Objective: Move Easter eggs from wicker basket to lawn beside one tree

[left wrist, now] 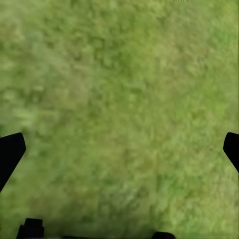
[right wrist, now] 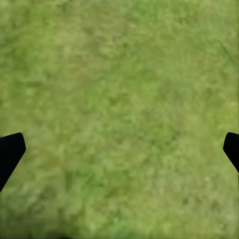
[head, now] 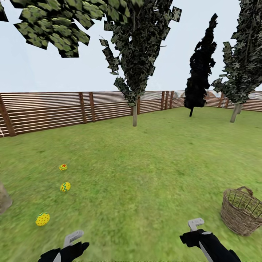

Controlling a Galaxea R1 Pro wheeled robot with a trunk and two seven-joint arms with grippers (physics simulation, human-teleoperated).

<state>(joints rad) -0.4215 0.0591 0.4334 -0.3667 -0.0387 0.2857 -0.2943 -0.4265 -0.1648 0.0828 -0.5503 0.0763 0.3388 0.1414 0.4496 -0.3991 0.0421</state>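
Lawn: eggs lengthwise sideways.

I am seeing no text, label, brand, number or sign that can be read anywhere in these views. The three Easter eggs are showing only painted patterns of dots, a zigzag and specks, not letters. The fence and the wicker basket are carrying no markings either.
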